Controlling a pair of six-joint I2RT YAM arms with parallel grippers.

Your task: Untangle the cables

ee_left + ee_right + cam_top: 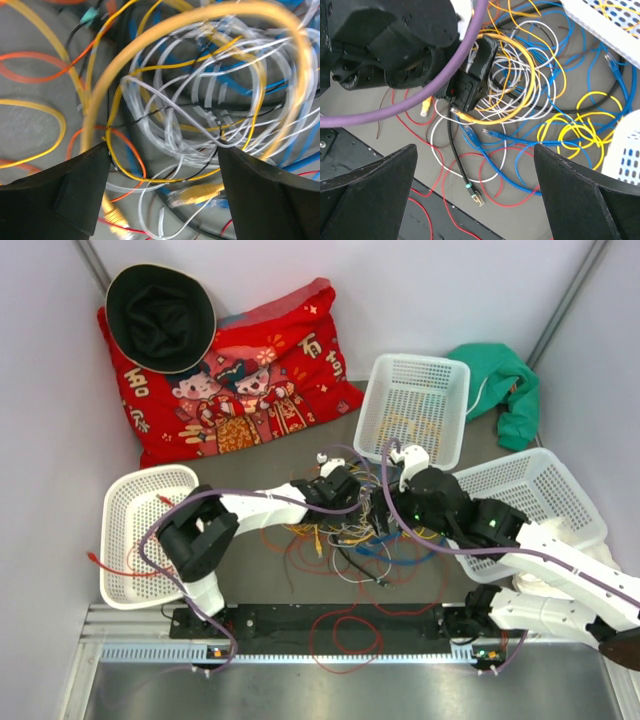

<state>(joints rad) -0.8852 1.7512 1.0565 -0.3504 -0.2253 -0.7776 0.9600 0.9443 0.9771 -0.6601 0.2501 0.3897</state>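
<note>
Two arms, both reaching to the middle of the grey table (pixel 255 575). The thin flexible cables (pixel 372 532) lie there in one knotted heap of yellow, orange, red, white, blue and black loops, too interlaced to count strand by strand. Left gripper (pixel 162 150): two black fingers spread wide, low over the heap, clamping nothing. One thick yellow loop (pixel 210 12) arches across the gap ahead of them, over a bundle of white coils (pixel 200 95). Two yellow plug ends (pixel 197 192) show low in that wrist view, and one teal plug end (pixel 90 17) at the top. Right gripper (pixel 475 150): likewise spread wide and empty, hanging above the heap just beside the left arm's black wrist. Beneath it one black cable (pixel 457 160) runs out to a single plug, and a separate bunch of bright yellow loops (pixel 580 127) lies off to one side beside a basket wall. Three white perforated plastic baskets: one at left (pixel 125 500) with a red strand trailing across it, one at the back (pixel 440 380) holding a few yellow strands, one at right (pixel 560 485). One red printed cushion (pixel 240 380) lies in the far left corner, with one round black hat (pixel 160 315) on it. One crumpled green cloth (pixel 505 390) lies far right. Two thick purple hoses (pixel 380 116), one along each arm.
</note>
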